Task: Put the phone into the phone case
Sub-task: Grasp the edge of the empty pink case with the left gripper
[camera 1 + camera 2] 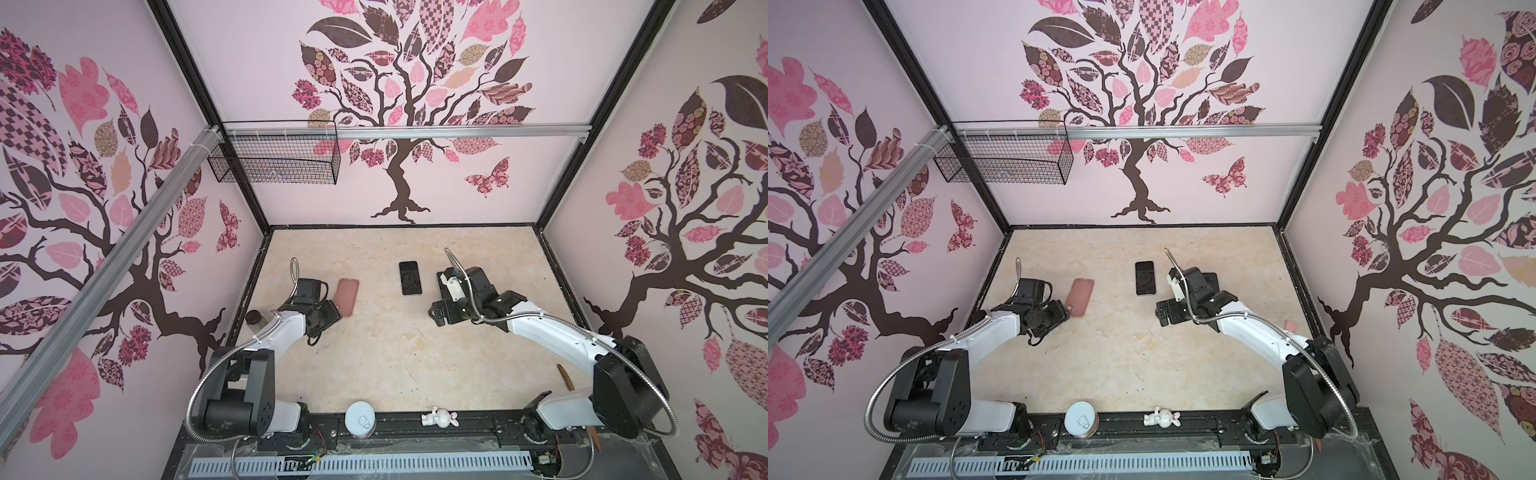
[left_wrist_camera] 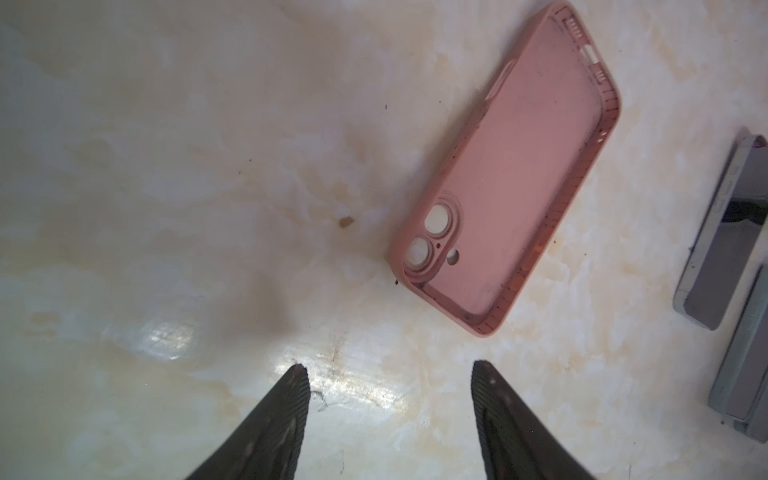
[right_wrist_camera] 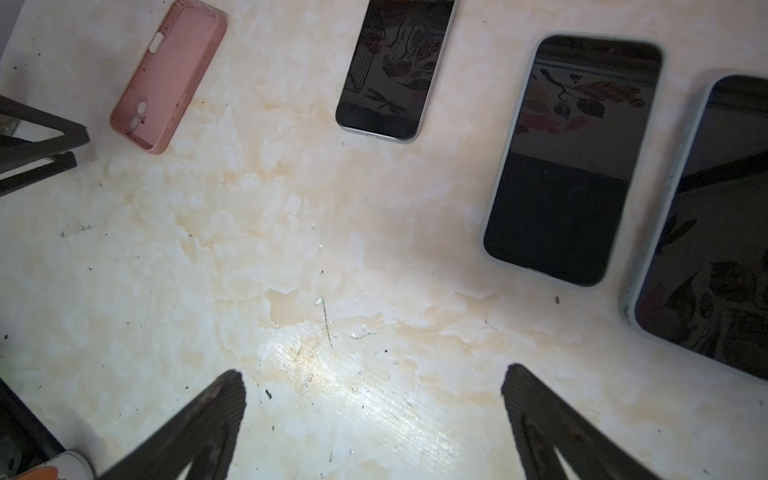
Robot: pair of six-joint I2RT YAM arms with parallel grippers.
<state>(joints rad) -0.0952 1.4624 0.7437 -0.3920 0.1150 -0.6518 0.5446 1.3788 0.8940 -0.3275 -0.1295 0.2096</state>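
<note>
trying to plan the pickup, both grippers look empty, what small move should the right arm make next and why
Probably shift the right gripper toward the bare phone and line its open jaws across the phone's long sides. The phone lies flat, screen up, apart from the pink case, which lies empty, open side up, near the left gripper; neither gripper holds anything.

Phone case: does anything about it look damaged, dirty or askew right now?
No damage shows. The pink phone case lies open side up and empty, slanted relative to the phone, which lies apart, screen up. Its inner floor and walls carry dark smudges and specks, probably dirt.
</note>
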